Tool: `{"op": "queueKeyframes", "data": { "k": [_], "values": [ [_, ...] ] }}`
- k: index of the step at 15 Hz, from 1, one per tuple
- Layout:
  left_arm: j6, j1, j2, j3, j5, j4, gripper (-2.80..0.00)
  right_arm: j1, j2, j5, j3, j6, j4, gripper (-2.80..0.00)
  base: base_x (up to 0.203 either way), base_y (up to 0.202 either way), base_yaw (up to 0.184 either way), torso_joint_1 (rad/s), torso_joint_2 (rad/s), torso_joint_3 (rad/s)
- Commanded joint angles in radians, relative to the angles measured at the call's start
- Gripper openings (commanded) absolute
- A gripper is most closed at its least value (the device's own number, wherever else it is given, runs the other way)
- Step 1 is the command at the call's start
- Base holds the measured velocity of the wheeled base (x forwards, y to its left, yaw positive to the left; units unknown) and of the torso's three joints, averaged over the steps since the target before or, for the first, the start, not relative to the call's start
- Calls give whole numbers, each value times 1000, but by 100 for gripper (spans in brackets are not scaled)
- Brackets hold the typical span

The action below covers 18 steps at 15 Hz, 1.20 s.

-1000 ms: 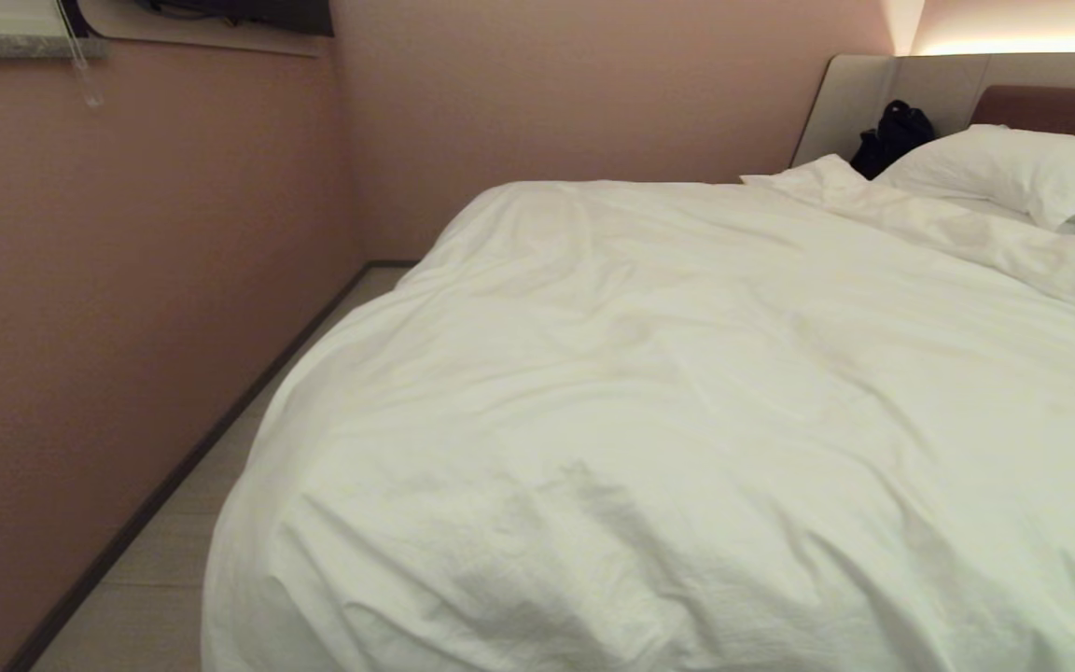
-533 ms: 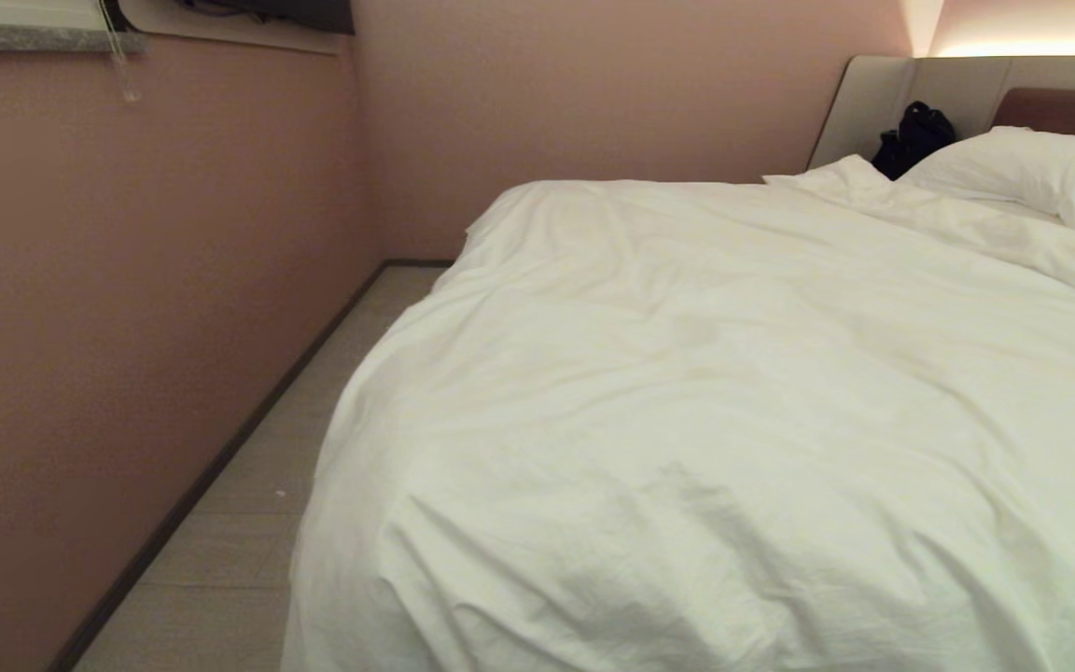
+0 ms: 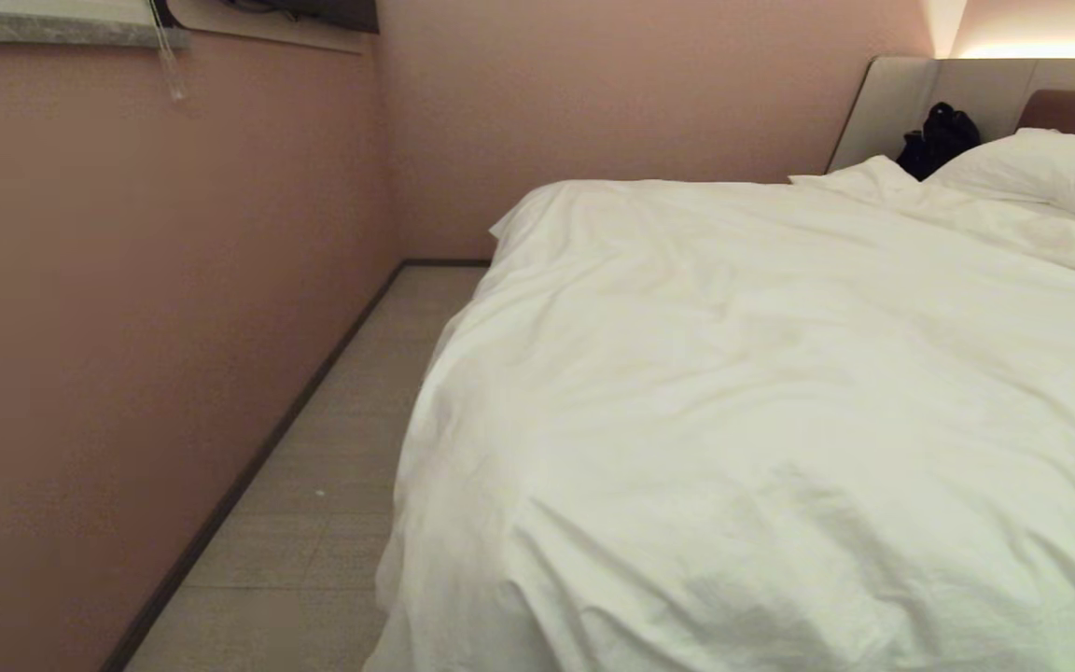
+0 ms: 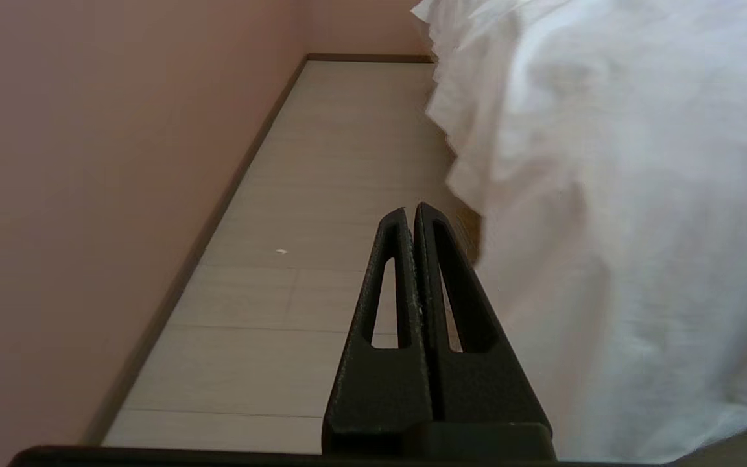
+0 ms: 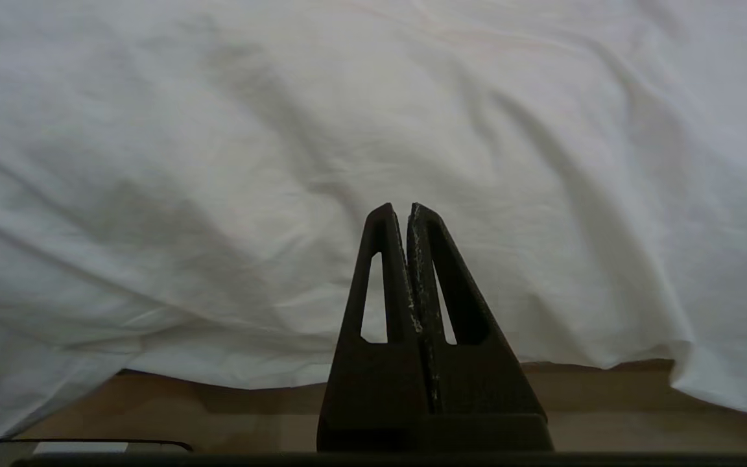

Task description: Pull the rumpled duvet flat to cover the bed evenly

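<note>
Creased white duvet (image 3: 780, 392) draped over bed (image 3: 929, 89), pillow (image 3: 1041, 168) at headboard; left gripper (image 4: 410, 214) and right gripper (image 5: 403, 211) closed, empty, beside its hanging edge

The bed (image 3: 892, 103) carried a creased duvet (image 3: 780, 392) spread across it, overhanging its side, with a pillow (image 3: 1041, 173) at the headboard.

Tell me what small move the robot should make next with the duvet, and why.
Probably open the left claw and reach for the hanging edge of the puffy white creased duvet. Both claws are shut and empty, the right claw facing the draped cloth, and the duvet still lies creased, bunched over the near corner of the low grey-beige bed.
</note>
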<state>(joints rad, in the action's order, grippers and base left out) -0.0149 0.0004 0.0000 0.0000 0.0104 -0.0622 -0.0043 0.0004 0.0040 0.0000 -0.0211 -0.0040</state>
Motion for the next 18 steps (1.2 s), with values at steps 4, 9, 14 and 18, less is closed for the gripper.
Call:
{"op": "queueKeyframes", "data": {
  "k": [4,9,14,18],
  "values": [
    [1,0,0,0,-1,-1,-280,0,0,1,0,0,-1,-280,0,195,0,2,1,5],
    [3,0,0,0,-1,-1,-280,0,0,1,0,0,-1,-280,0,196,1,2,2,5],
    [1,1,0,0,-1,-1,-280,0,0,1,0,0,-1,-280,0,146,2,2,2,1],
    [3,1,0,0,-3,2,-280,0,0,1,0,0,-1,-280,0,0,0,0,0,0]
  ]
}}
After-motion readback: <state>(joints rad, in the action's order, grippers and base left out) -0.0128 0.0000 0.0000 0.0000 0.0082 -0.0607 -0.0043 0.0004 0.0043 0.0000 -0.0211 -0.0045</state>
